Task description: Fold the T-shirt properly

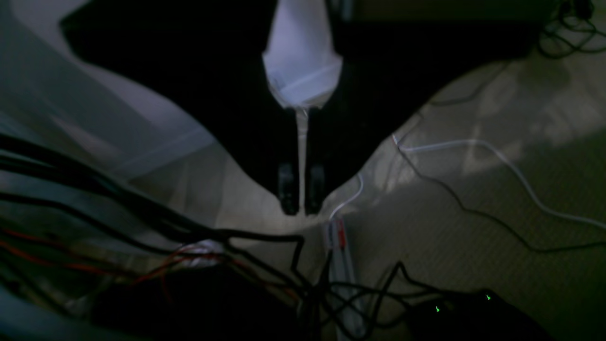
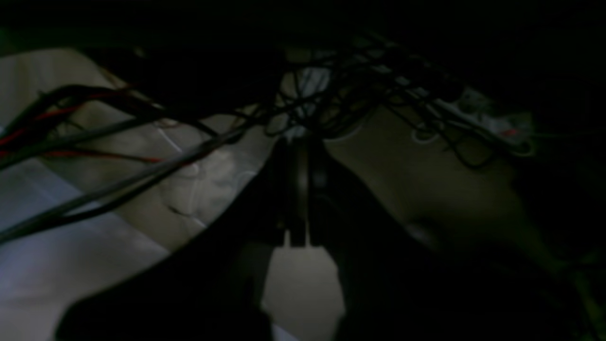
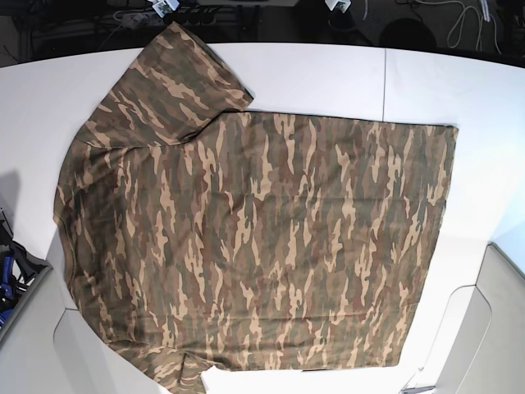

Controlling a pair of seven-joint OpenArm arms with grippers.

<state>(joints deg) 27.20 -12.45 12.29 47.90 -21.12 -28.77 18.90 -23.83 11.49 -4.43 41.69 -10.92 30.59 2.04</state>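
The camouflage T-shirt lies spread flat on the white table in the base view, with its hem to the right. One sleeve points to the far left corner. The other sleeve runs off the near edge. Its collar and label do not show. Only a small part of each arm shows at the top edge of the base view. My left gripper and my right gripper each show in their own dim wrist view. Their dark fingers are together and empty, hanging over the floor away from the shirt.
Tangled black and red cables and a white power strip lie on the floor under the left gripper. More cables and a strip lie under the right one. A dark bin with blue items is at the table's left edge.
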